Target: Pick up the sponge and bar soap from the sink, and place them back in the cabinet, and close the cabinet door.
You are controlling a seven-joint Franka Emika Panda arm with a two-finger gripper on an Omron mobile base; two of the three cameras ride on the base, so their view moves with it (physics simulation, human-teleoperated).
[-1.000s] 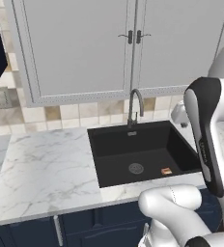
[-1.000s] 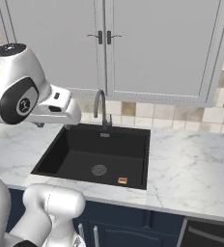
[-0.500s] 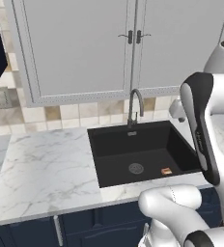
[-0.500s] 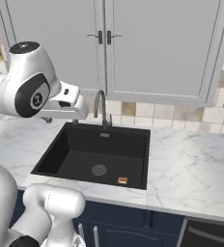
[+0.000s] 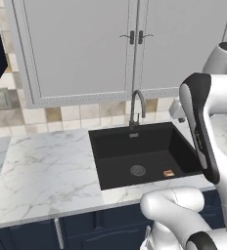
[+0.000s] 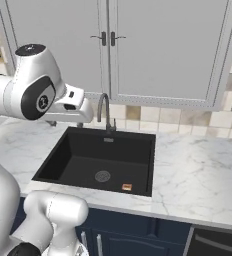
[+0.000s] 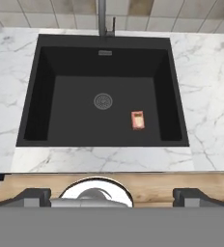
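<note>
The bar soap (image 7: 138,120) lay flat on the floor of the black sink (image 7: 46,82), just right of the round drain (image 7: 103,101) and apart from it. The gripper (image 7: 111,195) hung above the sink's near edge, its finger tips (image 7: 34,197) spread wide apart, holding nothing. The gooseneck tap (image 5: 136,108) stood behind the basin.

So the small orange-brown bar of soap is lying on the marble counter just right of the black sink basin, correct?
Not quite. The small orange-brown bar of soap lies inside the black sink basin, on its floor to the right of the round grey drain, not on the marble counter. The hand view shows it.
</note>
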